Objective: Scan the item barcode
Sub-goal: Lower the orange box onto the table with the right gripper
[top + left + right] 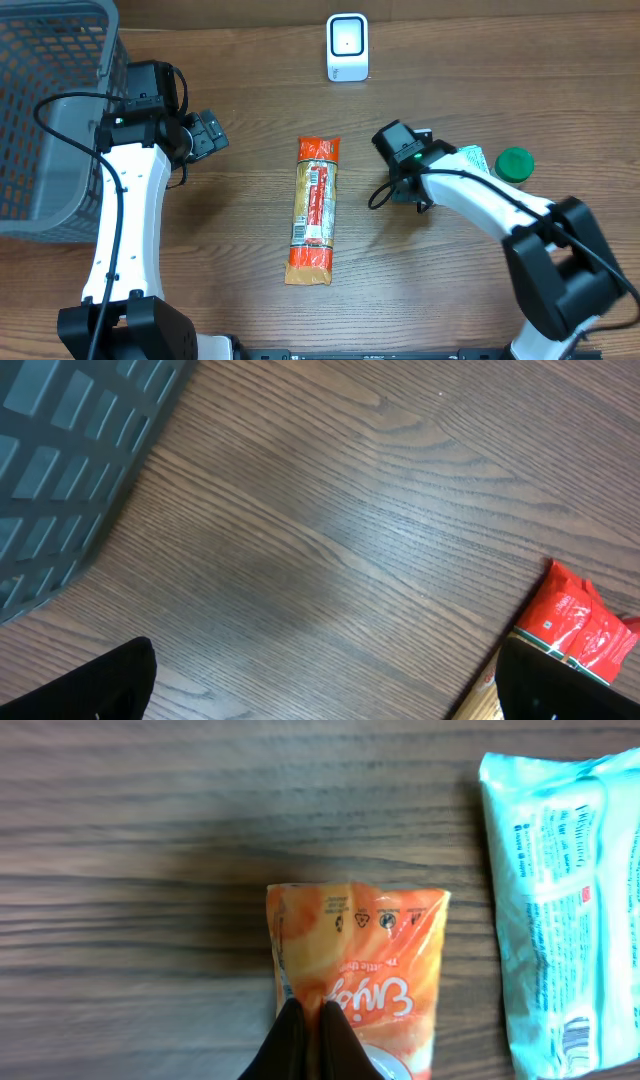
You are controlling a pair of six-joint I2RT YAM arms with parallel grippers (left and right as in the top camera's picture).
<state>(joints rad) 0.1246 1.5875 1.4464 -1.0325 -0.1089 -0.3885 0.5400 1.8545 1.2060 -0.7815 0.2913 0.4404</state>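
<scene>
1. Table (250, 120): brown wood grain, matt, fine streaks throughout.
2. Basket (40, 120), upper left: grey plastic lattice, dull finish.
3. Scanner (347, 47), top centre: white plastic, smooth, slight sheen.
4. Long packet (314, 210), centre: orange-red film, glossy, crinkled at ends.
5. Orange pouch (360, 960), right wrist view: shiny plastic film, lightly creased.
6. Pale teal packet (565, 900), right edge: printed film, soft sheen, wrinkled.
7. Green cap (515, 163), right: smooth plastic.

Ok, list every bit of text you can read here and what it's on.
"Enjoy", upside down, probably: on orange packet.
Teal packet: fine print and barcode, too small to read.
Long orange package: label too small to read.
White scanner: nothing legible.
</scene>
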